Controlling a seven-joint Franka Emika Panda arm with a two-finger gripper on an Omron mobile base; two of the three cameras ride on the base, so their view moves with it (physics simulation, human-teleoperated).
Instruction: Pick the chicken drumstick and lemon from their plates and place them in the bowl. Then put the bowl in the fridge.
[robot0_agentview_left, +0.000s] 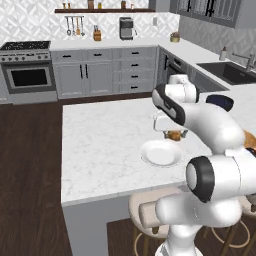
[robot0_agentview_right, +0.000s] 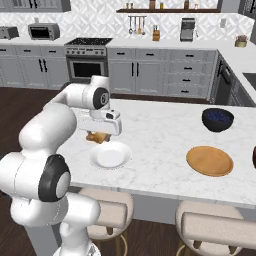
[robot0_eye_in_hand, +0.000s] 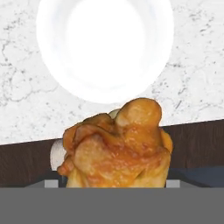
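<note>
My gripper (robot0_agentview_left: 173, 131) (robot0_agentview_right: 99, 134) is shut on the chicken drumstick (robot0_eye_in_hand: 118, 148) (robot0_agentview_left: 174, 135) (robot0_agentview_right: 97, 137), golden-brown, held just above the island counter. It hangs beside the far rim of the round white plate (robot0_agentview_left: 161, 152) (robot0_agentview_right: 111, 156) (robot0_eye_in_hand: 105, 48), which lies bare. The tan wooden plate (robot0_agentview_right: 209, 160) sits further right on the counter with nothing on it. A dark brown sliver (robot0_agentview_right: 254, 157) at the right edge may be the bowl. The lemon and the fridge are out of view.
A dark navy-blue bowl (robot0_agentview_right: 217, 119) (robot0_agentview_left: 220, 102) stands at the back right of the marble island (robot0_agentview_left: 100, 145). Stools (robot0_agentview_right: 107, 215) line the near edge. Stove, cabinets and sink run along the far walls.
</note>
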